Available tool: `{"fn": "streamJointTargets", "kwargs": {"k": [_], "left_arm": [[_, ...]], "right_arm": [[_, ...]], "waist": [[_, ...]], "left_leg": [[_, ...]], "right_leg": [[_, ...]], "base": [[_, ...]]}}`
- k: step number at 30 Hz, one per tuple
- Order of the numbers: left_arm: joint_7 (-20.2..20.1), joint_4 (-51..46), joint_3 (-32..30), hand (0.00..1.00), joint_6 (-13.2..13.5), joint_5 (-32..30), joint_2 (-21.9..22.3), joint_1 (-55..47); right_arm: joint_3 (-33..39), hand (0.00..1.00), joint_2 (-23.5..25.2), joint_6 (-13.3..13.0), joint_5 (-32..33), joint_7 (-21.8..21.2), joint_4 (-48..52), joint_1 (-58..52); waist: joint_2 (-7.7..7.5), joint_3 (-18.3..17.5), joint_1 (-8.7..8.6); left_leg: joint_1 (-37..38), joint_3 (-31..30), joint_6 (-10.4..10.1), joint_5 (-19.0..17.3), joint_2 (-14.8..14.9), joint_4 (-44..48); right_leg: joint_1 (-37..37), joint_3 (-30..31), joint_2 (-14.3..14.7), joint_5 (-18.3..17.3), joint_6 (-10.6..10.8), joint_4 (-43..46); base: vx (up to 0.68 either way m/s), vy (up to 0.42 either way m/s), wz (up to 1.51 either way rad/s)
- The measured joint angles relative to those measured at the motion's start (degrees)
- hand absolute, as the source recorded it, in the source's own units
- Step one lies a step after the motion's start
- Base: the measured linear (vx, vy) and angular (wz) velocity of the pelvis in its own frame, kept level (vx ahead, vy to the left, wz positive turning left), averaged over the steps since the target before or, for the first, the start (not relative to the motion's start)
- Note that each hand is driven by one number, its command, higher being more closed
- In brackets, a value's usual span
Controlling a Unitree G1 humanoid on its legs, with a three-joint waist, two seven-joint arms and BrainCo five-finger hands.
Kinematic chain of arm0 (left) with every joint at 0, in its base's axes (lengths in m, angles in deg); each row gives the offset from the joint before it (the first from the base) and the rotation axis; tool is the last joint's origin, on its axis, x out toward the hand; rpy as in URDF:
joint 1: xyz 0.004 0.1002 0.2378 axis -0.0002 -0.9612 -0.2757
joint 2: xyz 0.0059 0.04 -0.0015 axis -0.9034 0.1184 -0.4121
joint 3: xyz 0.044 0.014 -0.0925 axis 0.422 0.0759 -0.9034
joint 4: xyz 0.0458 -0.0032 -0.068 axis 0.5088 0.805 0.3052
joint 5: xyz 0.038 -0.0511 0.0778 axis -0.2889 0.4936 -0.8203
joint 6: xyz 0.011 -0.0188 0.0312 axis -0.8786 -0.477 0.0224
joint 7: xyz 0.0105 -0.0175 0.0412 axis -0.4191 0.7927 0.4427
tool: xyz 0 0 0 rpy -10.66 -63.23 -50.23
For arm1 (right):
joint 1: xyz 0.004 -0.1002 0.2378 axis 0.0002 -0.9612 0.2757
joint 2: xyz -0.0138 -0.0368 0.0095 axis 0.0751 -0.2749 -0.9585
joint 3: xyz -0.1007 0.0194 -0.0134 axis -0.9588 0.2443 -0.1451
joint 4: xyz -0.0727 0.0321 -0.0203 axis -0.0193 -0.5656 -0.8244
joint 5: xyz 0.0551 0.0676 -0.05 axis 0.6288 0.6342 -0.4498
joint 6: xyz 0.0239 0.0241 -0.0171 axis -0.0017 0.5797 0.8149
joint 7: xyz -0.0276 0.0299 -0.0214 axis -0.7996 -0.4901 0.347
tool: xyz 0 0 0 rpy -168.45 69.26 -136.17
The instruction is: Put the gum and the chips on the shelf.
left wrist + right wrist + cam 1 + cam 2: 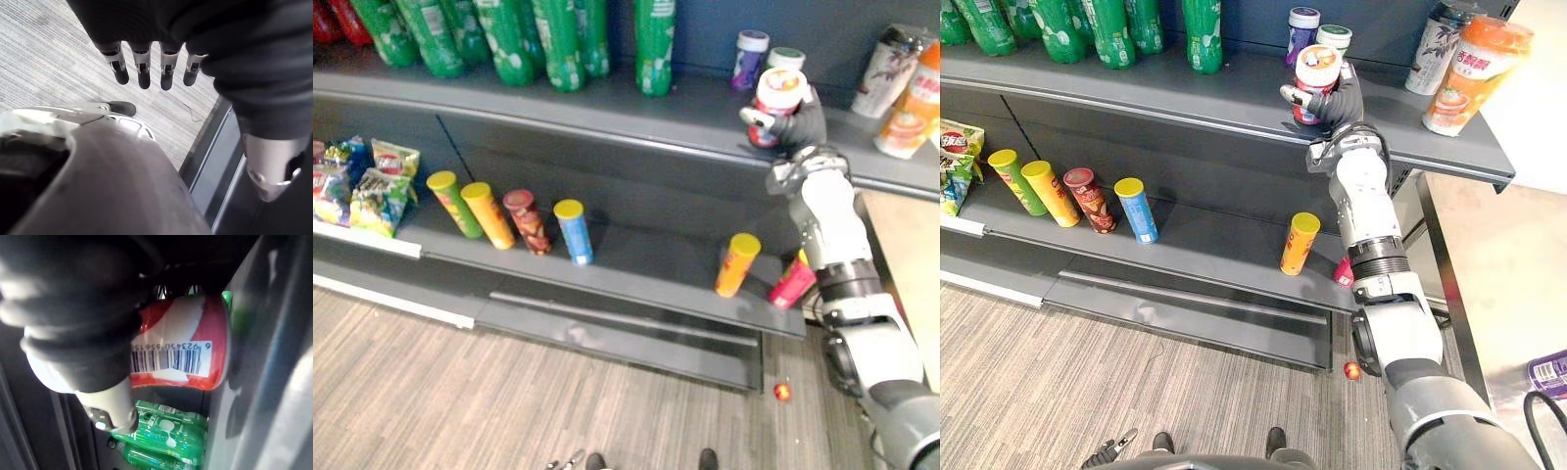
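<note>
On the floor [431,392] below the shelving lies a small red object [782,392]. The left hand [144,73] hangs over the floor, fingers straight and holding nothing. On the lower shelf [636,269], snack bags [372,186] occupy the left end, followed by a row of four chip cans [488,214]. An orange chip can [737,264] stands near the right end; a pink chip can [792,282] leans at the right corner. At the front edge of the upper shelf [607,113], the right hand [800,125] grips the gum jar [778,98], fingers curled round it; contact with the shelf cannot be determined. Behind it stand two small jars [749,59]. Green bottles [558,39] line the back, left of them.
</note>
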Motion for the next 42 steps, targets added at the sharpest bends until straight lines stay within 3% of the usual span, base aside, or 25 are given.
{"fn": "streamJointTargets", "kwargs": {"k": [9, 10, 32, 42], "left_arm": [[0.4, -0.5, 0.0, 0.0, 0.0, 0.0, -0.1, 0.0], [0.6, -0.5, 0.0, 0.0, 0.0, 0.0, -0.1, 0.0], [1.7, -0.5, 0.0, 0.0, 0.0, 0.2, -0.4, 0.6], [1.9, -0.5, 0.0, 0.0, 0.0, 0.0, -0.4, 0.7]], "right_arm": [[0.3, 1.0, 0.0, -1.2, -0.1, 0.0, 0.4, -1.5], [0.4, 0.0, 0.0, -1.3, -0.1, 0.0, 0.5, -1.6], [5.5, 0.0, 0.0, -2.3, -0.4, 2.9, -2.4, 0.2], [7.8, 0.0, -0.1, -1.0, -2.7, 7.7, 3.5, 0.3]], "waist": [[-0.35, 0.6, 0.38], [-0.37, 0.6, 0.39], [-1.3, 1.4, 1.27], [-1.58, 1.5, 1.11]], "left_leg": [[0.7, 0.3, -0.3, -0.9, -0.6, 0.0], [0.7, 0.3, -0.3, -0.9, -0.7, 0.0], [0.6, -0.7, 0.4, -0.7, -1.6, 0.0], [0.3, -1.5, 0.5, -0.5, -1.4, 0.0]], "right_leg": [[0.6, -0.1, -0.4, -0.4, 0.3, -0.1], [0.7, -0.2, -0.5, -0.4, 0.3, -0.1], [1.4, -1.1, -1.8, 0.1, 0.3, -0.9], [1.5, -1.7, -1.5, 0.2, 0.4, -0.8]], "base": [[0.0, 0.002, -0.01], [0.0, 0.0, 0.0], [0.01, 0.001, 0.02], [0.01, -0.004, 0.03]]}}
